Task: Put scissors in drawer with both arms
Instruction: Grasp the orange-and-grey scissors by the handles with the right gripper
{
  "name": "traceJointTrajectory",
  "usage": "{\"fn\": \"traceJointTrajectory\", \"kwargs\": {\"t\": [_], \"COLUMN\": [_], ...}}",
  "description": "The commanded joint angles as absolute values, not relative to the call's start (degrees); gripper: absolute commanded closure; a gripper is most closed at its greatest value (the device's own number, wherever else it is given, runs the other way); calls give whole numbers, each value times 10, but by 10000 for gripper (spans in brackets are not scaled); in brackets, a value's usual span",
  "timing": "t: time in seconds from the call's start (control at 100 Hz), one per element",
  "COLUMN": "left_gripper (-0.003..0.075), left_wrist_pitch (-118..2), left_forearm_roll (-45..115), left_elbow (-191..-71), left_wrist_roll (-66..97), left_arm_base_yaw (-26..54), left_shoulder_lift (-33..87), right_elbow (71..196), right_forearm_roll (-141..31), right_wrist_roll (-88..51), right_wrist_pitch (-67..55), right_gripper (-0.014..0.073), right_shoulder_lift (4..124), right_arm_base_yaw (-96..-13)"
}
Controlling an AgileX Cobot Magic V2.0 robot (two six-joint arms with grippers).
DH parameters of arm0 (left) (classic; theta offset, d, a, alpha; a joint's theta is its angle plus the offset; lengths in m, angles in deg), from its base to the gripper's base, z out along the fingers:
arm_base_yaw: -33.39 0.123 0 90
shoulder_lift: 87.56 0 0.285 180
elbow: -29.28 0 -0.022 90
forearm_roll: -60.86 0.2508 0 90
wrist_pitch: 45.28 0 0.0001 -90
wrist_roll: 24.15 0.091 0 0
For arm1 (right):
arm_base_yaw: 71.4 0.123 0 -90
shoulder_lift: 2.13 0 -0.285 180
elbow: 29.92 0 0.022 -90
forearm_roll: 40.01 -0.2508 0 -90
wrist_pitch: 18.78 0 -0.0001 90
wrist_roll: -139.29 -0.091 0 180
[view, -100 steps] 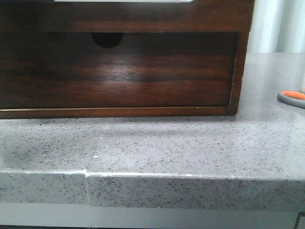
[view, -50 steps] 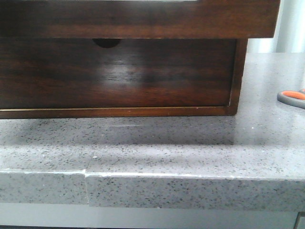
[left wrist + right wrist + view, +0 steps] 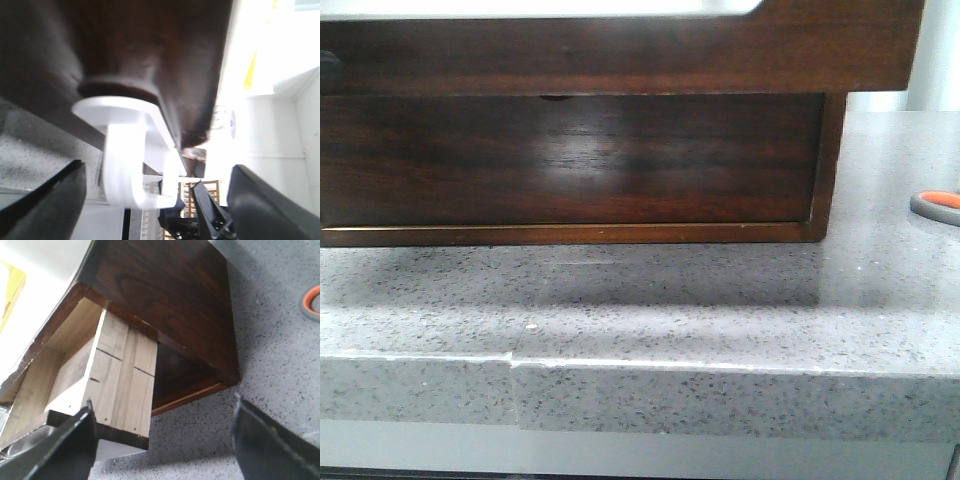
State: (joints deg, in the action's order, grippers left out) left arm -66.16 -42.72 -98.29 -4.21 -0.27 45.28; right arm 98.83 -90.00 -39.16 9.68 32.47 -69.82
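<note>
The drawer [image 3: 620, 55] is pulled out of the wooden cabinet [image 3: 825, 170]. Its glossy dark front, with a whitish strip on top, spans the top of the front view. The right wrist view shows its pale wood side [image 3: 120, 385]. The scissors lie on the counter at the far right, with only a grey, orange-lined loop showing [image 3: 935, 205] [image 3: 312, 300]. My left gripper [image 3: 157, 167] is open at the drawer's dark front [image 3: 150, 50], and a white hook [image 3: 125, 150] stands between its fingers against the wood. My right gripper [image 3: 163, 405] is open and empty above the counter beside the cabinet.
The lower drawer front [image 3: 570, 160] sits shut under the open one, its finger notch nearly covered. The speckled grey counter [image 3: 670, 300] has a front edge with a seam [image 3: 515, 362]. A pale wall stands behind at the right.
The upper drawer front has come further out toward the camera and lower in the front view, now covering almost all of the lower drawer's notch. The scissors have not moved.
</note>
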Motion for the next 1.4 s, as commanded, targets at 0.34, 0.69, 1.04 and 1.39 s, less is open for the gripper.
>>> {"fn": "traceJointTrajectory", "kwargs": {"t": [0.34,0.69,1.04,1.39], "left_gripper": [238,669,740,740], "left_wrist_pitch": [-632,-632,-653,-761], "left_forearm_roll": [-377,-254,-55,158], "left_elbow": [-1000,-1002,-1081,-1197], "left_wrist_roll": [-45,-45,-10,-10], "left_arm_base_yaw": [-8,-8,-8,-8], "left_shoulder_lift": [549,581,586,586], "right_elbow": [1020,1100,1195,1261], "right_forearm_roll": [-859,-730,-506,-443], "right_wrist_roll": [-390,-407,-501,-501], "right_wrist_pitch": [73,93,244,257], "right_gripper": [98,127,127,127], "right_shoulder_lift": [332,383,590,778], "right_arm_base_yaw": [-702,-704,-704,-704]}}
